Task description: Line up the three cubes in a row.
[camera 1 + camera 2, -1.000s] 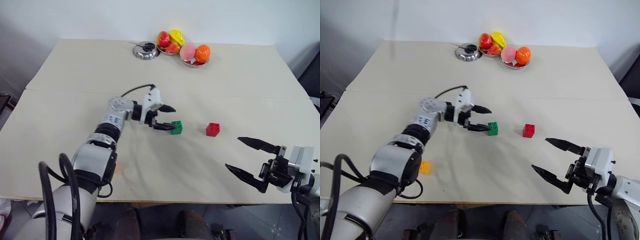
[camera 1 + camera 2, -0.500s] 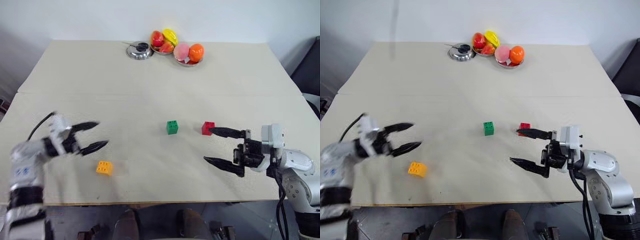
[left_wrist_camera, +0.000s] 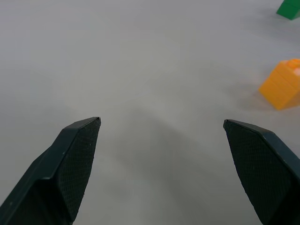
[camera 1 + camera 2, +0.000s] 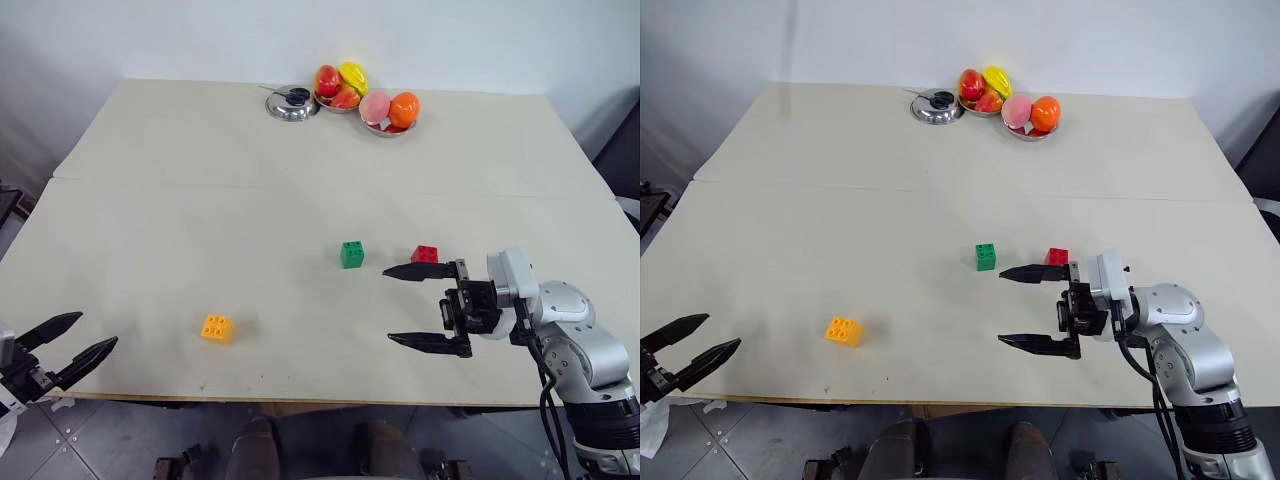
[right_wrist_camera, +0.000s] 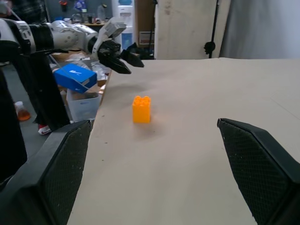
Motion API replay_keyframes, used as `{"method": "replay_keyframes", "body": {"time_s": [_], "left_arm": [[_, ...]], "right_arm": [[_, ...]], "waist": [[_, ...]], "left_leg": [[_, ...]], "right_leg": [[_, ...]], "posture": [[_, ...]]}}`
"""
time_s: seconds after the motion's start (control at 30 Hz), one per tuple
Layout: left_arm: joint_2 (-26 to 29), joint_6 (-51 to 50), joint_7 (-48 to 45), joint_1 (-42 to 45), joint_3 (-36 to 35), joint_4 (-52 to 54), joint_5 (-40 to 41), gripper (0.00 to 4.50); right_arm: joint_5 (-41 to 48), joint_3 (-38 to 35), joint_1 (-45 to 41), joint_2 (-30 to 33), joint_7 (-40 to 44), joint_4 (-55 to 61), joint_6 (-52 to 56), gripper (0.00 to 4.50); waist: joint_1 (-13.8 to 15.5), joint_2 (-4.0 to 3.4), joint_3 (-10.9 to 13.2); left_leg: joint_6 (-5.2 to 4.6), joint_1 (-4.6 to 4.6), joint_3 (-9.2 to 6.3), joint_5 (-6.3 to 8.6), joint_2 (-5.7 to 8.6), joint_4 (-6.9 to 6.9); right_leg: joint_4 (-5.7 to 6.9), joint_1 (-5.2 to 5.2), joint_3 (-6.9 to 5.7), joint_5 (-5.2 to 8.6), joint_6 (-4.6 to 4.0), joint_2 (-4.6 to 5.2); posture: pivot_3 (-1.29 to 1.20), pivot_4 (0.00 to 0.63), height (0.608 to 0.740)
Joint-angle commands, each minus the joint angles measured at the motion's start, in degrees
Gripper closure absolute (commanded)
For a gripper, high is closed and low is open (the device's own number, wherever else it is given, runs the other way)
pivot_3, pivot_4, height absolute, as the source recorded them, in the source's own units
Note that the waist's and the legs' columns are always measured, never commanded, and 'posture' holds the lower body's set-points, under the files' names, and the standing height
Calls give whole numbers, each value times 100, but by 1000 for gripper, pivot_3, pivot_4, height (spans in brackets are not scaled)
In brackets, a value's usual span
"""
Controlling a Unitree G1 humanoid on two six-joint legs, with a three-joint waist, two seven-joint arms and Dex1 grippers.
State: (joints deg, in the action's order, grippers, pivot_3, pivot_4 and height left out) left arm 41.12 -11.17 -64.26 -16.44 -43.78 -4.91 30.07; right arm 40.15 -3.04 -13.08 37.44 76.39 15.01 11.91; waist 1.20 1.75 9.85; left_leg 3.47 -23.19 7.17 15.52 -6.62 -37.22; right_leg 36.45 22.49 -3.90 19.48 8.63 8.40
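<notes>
The left gripper hangs off the worktop's near left corner, jaws wide apart and empty, well apart from the orange brick. The right gripper points left over the near right part, jaws spread wide, holding nothing; its far finger ends just beside the red brick. The green brick sits near the red one's left.
</notes>
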Motion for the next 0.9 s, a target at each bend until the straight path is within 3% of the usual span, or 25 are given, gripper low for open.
{"method": "replay_keyframes", "body": {"time_s": [0.03, 0.2, 0.47, 0.57, 0.77, 0.9], "left_arm": [[368, -41, -595, -176, 678, 761, 11, 38], [561, 435, -836, 800, 2055, 980, -474, 38], [533, 1279, -1289, 2016, 3294, -171, -1005, 38], [630, 1419, -1489, 2323, 3400, -534, -996, 582], [725, 1421, -1999, 2712, 3605, -759, -857, 2438], [535, 1146, -2101, 3297, 3834, -808, -754, 2568]], "right_arm": [[38, -350, 157, 187, 393, -68, -344, 0], [-117, -548, 737, 458, 725, -231, -549, 0], [-141, -749, 1108, 478, 333, 37, -455, 0], [-130, -887, 1253, 518, 192, 142, -427, 0], [-239, -1124, 1574, 474, -32, 227, -573, 0], [-298, -1234, 1817, 468, -121, 260, -683, 0]], "waist": [[1, 0, 0], [63, -15, -7], [-121, -30, -14], [-115, -29, -13], [-103, -29, -13], [-58, -29, -13]], "left_leg": [[1, 0, 0, 0, 0, 0], [9, -1, 1, 0, 1, 1], [22, 4, 9, -8, -11, 8], [21, 2, 10, -7, -11, 2], [21, 2, 9, -6, -12, 0], [21, 2, 9, -7, -11, -1]], "right_leg": [[0, 0, 0, 0, 0, 0], [-8, -4, -4, 1, -2, 0], [0, 8, -4, 2, -5, -14], [-2, 6, -3, 2, -5, -14], [0, 5, -3, 2, -4, -14], [1, 5, -3, 2, -4, -14]], "posture": [[0, 150, 740], [0, 150, 740], [0, 150, 740], [0, 150, 740], [0, 150, 740], [0, 150, 740]]}}
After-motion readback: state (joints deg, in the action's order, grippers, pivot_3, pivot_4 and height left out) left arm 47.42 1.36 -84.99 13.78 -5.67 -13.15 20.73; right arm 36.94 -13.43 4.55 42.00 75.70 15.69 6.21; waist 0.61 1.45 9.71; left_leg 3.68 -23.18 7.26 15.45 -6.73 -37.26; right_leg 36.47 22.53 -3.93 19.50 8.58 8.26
